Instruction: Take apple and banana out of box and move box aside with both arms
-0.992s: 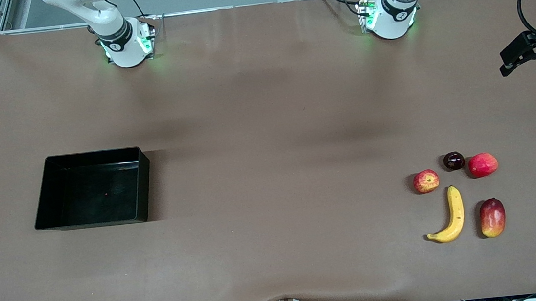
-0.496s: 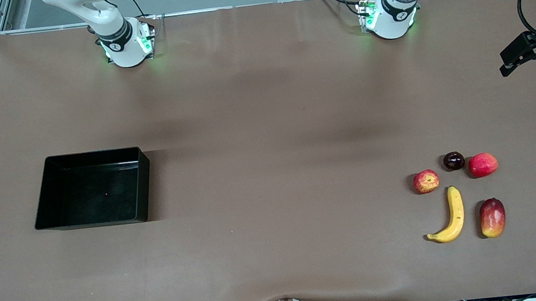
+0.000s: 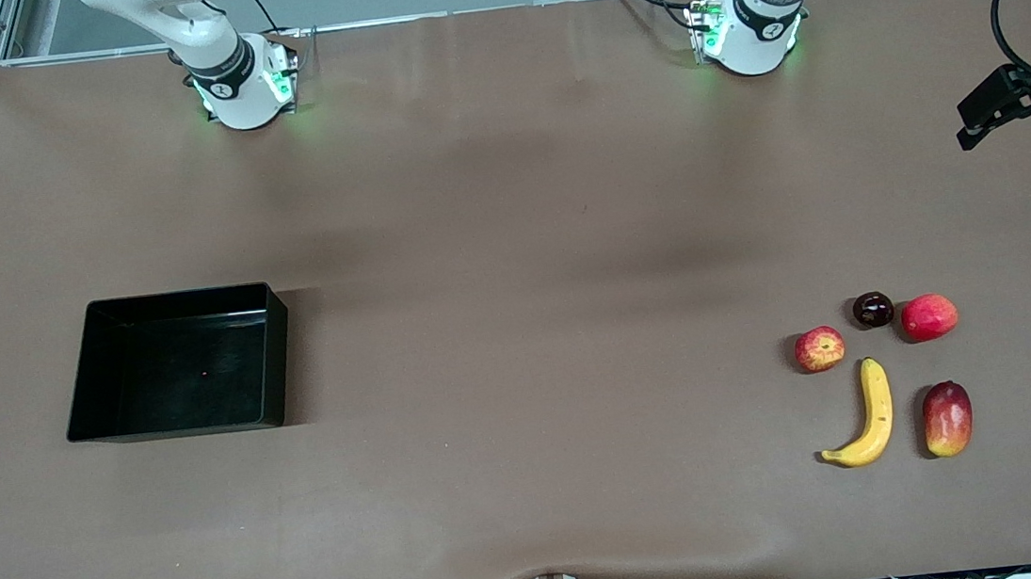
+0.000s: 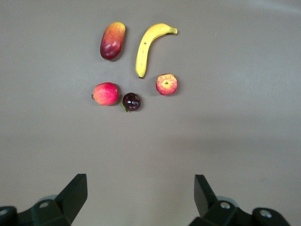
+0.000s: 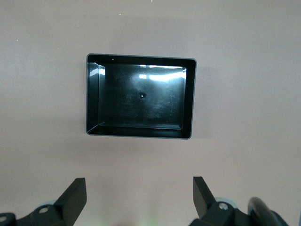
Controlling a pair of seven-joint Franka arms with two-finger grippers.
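Observation:
The yellow banana (image 3: 871,414) and the small red-and-yellow apple (image 3: 819,348) lie on the table toward the left arm's end; both also show in the left wrist view, banana (image 4: 148,47) and apple (image 4: 166,84). The black box (image 3: 176,299) stands empty toward the right arm's end, and it shows in the right wrist view (image 5: 141,58). My left gripper (image 4: 141,184) is open and empty, high over bare table short of the fruits. My right gripper (image 5: 140,186) is open and empty, high over bare table short of the box.
A dark plum (image 3: 873,309) and a plain red round fruit (image 3: 930,317) lie beside the apple, farther from the front camera than the banana. A red-yellow mango (image 3: 948,418) lies beside the banana. The brown table (image 3: 510,233) spans the view between box and fruits.
The dark hand at the right arm's end of the front view has slid outward toward the picture's edge. The one at the left arm's end shifted slightly. Box and fruits have not moved.

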